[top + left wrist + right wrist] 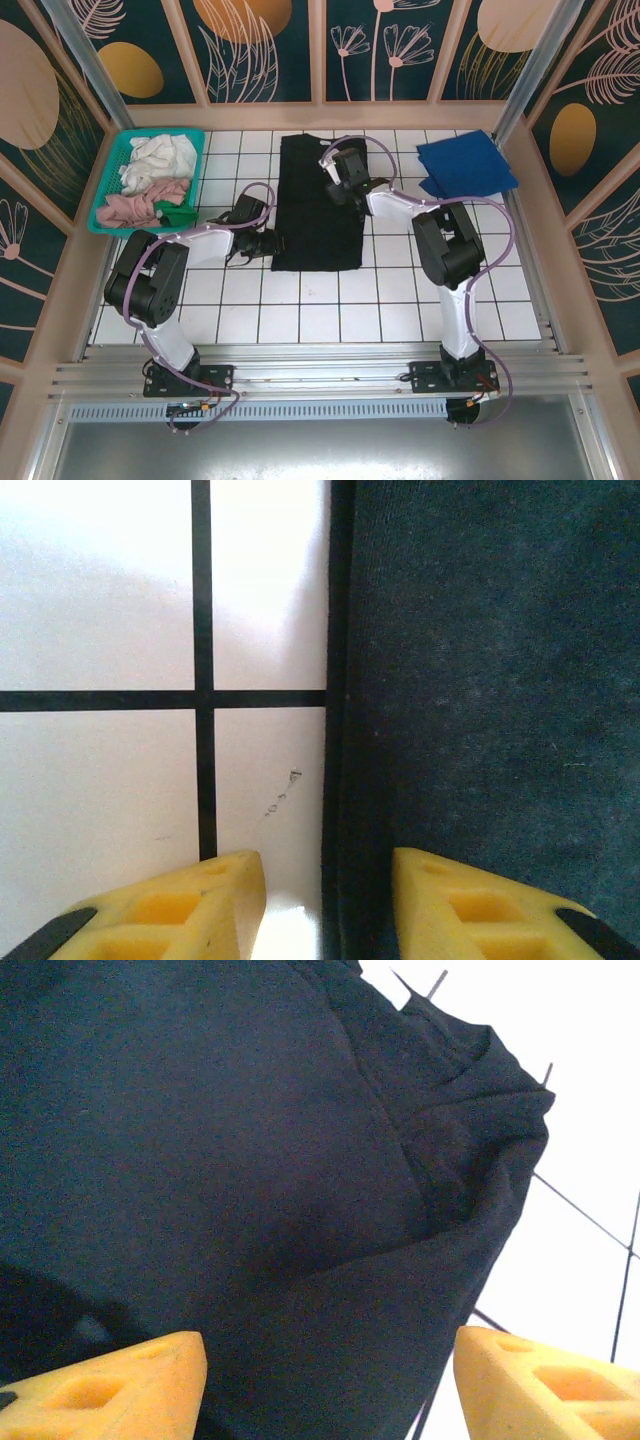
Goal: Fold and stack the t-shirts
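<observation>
left pincer [328, 868] is partway open and straddling the left edge of the black shirt [490, 680]: one finger over bare worktop [100, 600], the other over cloth, nothing pinched that I can see. so for that arm the shirt lies just to its right, with the edge running straight through the gap

right pincer [325, 1342] is spread wide, hanging over the shirt's far right part where the fabric bunches into a fold. not holding anything either

from above, the black shirt is a long strip mid worktop, long axis running away from the arm bases. left arm is at the near-left edge, right arm at the far-right part, so I'd guess the next fold brings one end over the other along that axis

blue shirt [465, 165] looks already folded, far right, well apart, nearer the right arm. basket [108, 185] of cloths sits far left

no brand, label or readable writing that I can make out
</observation>
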